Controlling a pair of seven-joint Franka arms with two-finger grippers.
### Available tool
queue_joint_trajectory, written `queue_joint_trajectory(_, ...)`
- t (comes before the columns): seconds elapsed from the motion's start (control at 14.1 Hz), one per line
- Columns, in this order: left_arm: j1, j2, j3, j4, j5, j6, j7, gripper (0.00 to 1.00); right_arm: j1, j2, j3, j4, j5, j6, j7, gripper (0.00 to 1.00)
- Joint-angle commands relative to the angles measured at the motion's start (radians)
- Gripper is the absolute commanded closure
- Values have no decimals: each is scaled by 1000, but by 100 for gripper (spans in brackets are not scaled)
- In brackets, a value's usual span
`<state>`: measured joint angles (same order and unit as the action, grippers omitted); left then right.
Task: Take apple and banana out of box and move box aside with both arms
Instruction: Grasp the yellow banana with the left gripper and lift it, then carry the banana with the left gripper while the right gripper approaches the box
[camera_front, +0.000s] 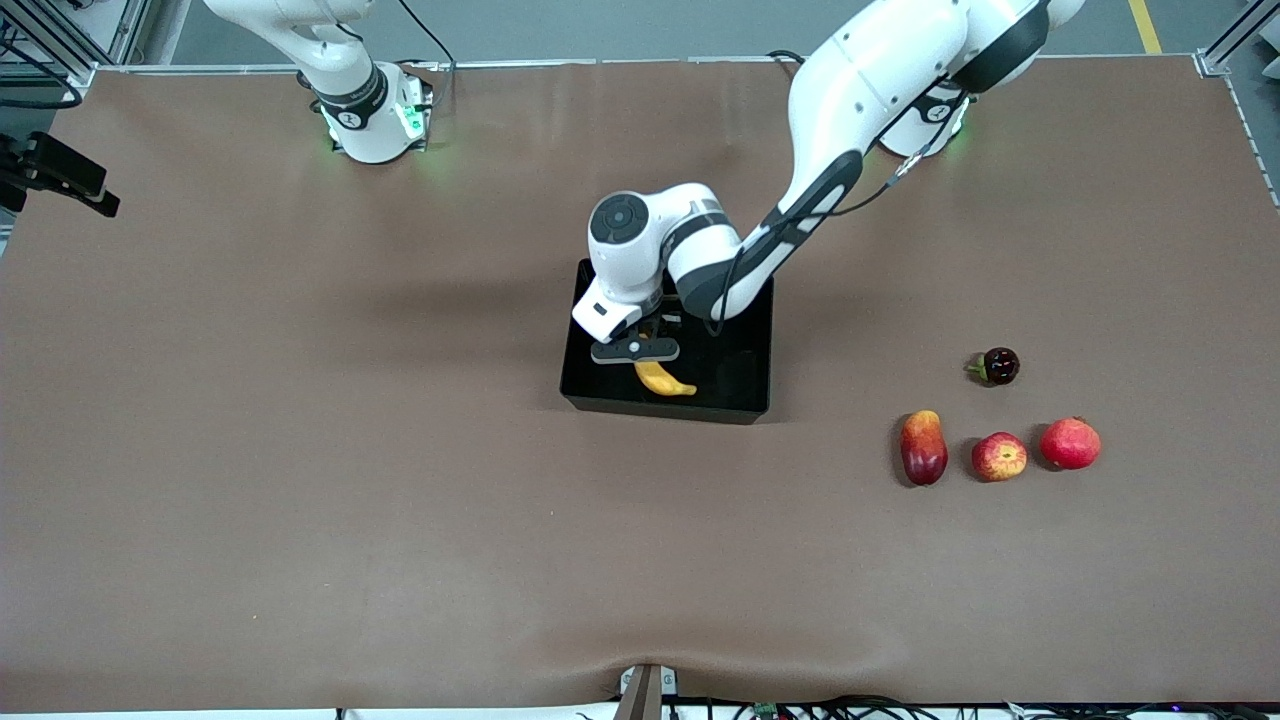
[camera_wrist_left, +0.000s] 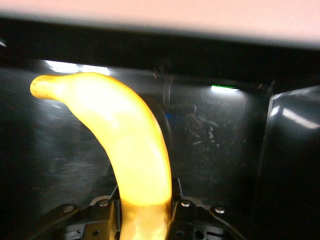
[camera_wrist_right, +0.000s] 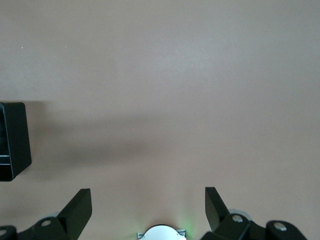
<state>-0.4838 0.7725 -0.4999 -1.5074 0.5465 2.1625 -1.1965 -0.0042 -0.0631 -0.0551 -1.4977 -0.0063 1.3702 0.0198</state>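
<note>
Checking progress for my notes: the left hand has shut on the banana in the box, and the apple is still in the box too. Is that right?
Not quite. The apple is already out, lying on the table toward the left arm's end between two other red fruits, as the front view shows. The rest holds: the left hand is shut on the banana in the box.

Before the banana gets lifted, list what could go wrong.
1. The left gripper is shut on the banana near one end, so the long free end may swing or slip out.
2. The lift starts low inside the box; the banana's tip could catch its wall and drag it.
</note>
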Motion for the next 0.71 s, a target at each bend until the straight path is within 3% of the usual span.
queue_joint_trajectory(0.0,5,-122,-15,-25,1,-94,-25,100,-14,11,-8,7,11,-13,-9,0)
queue_joint_trajectory(0.35,95,-264,-19,-25,-101,-190,17,100,-14,16,-5,17,-3,-14,-11,0)
queue_joint_trajectory(0.64,282,-317,-17,-27,-209,-216,81,100,-14,97,-5,25,0,-23,-21,0)
